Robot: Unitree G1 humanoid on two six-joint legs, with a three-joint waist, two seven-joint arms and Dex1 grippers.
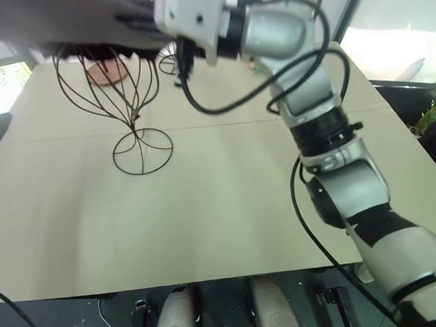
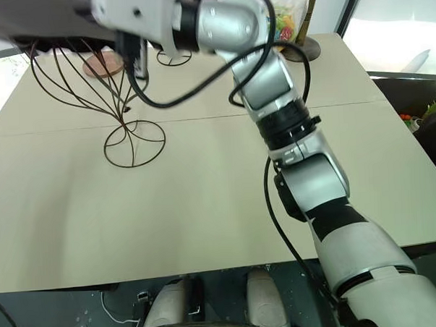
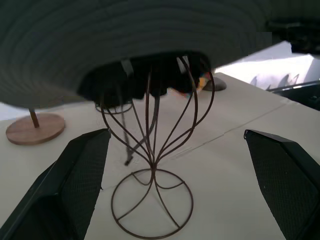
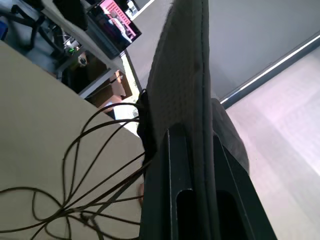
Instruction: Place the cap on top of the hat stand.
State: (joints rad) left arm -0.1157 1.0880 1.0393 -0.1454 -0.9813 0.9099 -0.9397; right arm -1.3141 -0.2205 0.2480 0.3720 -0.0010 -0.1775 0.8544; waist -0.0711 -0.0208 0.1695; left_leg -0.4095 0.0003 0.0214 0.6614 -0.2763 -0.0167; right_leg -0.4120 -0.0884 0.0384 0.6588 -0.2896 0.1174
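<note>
Hovering over the cage of the hat stand (image 3: 152, 150), the cap (image 3: 100, 45) is held brim-level, crown opening facing down; in the left wrist view the top wires are already inside the dark crown hollow, though whether the crown is bearing on them cannot be told. The stand's stem runs upright, its ring base (image 1: 142, 151) resting toward the far left corner of the tabletop (image 1: 228, 221). The brim edge is pinched by the right gripper (image 4: 202, 150), fingers closed flat on the fabric, arm reaching in from the near right over the tabletop. The left gripper (image 3: 185, 170) is spread wide, nothing held, aimed at the stand from the near left side with the base between its fingers. So the cap lies directly at the right gripper; the stand sits just below it, and a straight lowering along the stem axis is judged to be what remains. Count: one cap, one large wire stand, one smaller wire stand (image 1: 169, 62) behind it, one pole stand with a reddish disc base (image 3: 35, 127) by the far edge.
</note>
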